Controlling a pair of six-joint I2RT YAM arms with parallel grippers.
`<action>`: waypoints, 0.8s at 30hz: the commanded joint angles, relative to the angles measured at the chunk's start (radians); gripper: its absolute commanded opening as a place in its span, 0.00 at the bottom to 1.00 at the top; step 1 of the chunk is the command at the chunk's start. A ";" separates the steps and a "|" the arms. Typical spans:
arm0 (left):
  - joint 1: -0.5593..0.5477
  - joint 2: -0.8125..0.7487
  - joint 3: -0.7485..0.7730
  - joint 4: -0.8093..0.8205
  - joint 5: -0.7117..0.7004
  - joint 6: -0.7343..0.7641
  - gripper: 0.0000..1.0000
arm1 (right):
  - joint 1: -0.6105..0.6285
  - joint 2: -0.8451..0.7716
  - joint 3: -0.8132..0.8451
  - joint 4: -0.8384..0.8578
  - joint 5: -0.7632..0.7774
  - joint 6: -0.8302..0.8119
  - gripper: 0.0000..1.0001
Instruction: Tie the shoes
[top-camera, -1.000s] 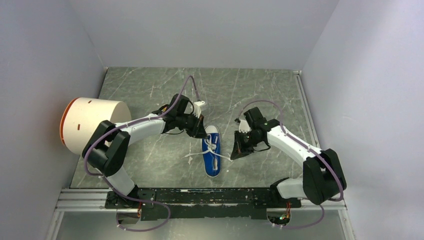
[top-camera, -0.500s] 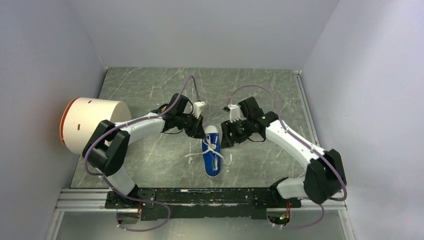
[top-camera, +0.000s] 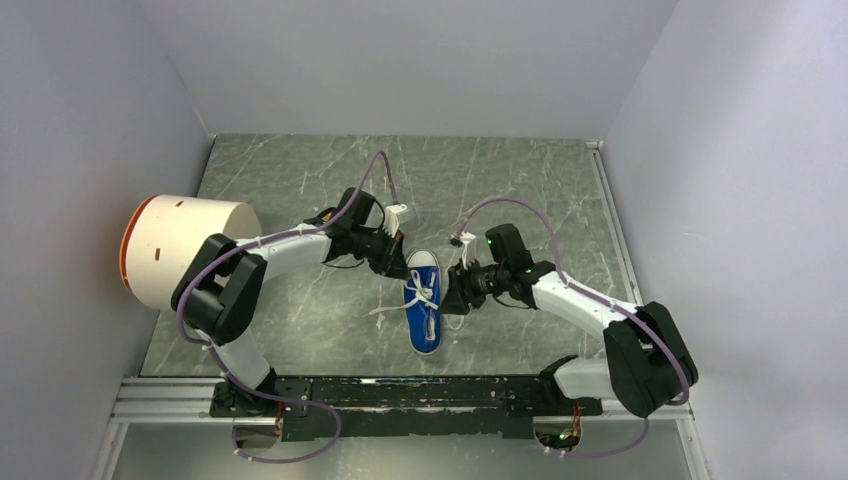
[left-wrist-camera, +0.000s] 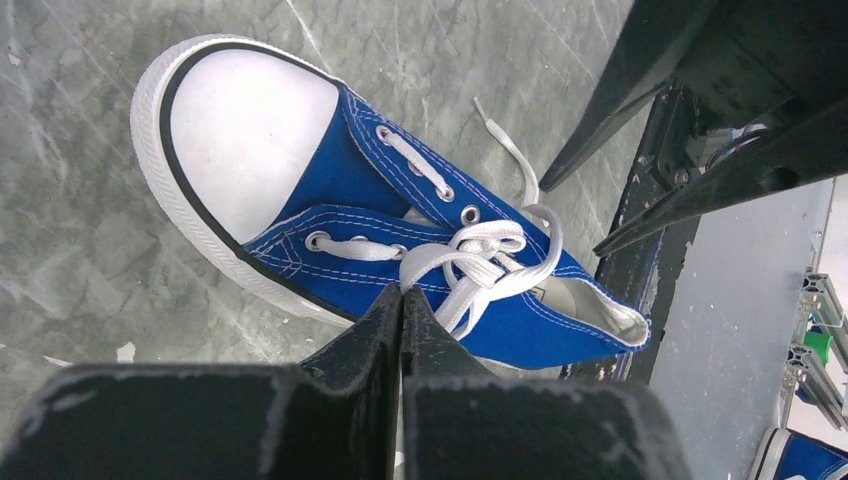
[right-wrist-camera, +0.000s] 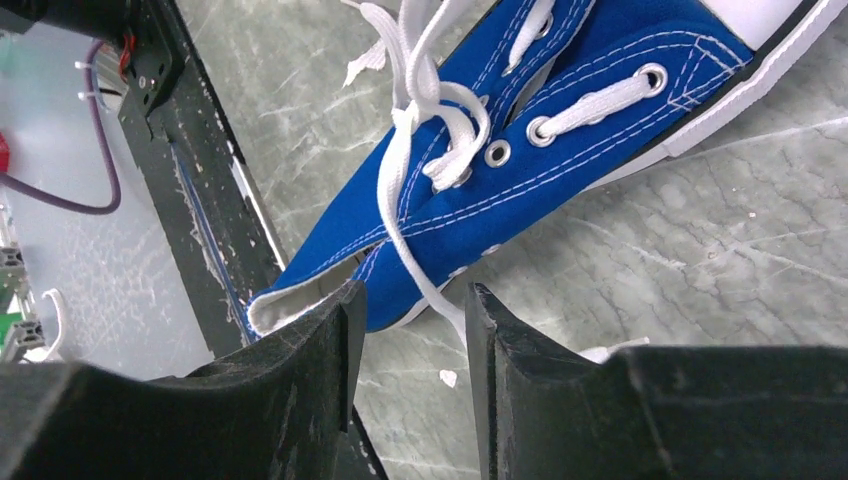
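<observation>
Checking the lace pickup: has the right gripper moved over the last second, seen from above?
Yes. The right gripper has moved slightly left, staying close beside the shoe.

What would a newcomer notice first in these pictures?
A small blue canvas sneaker with a white toe cap lies in the middle of the grey marbled table, its white laces loosely tangled. The left pincer, shut, and the right pincer, open, flank it. A big white cylinder with an orange rim sits at the left edge.

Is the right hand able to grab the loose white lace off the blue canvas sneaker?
Probably yes: the right hand is open, with the loose white lace running unobstructed between its fingers.
</observation>
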 joint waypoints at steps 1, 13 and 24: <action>0.006 0.006 0.019 0.012 0.052 0.023 0.05 | -0.004 0.028 -0.026 0.189 -0.028 0.088 0.45; 0.005 0.024 0.060 -0.064 0.049 0.098 0.05 | -0.004 0.123 -0.020 0.198 -0.085 0.069 0.30; 0.004 -0.041 0.018 -0.071 0.021 0.092 0.05 | -0.004 0.084 0.011 0.151 -0.097 0.122 0.00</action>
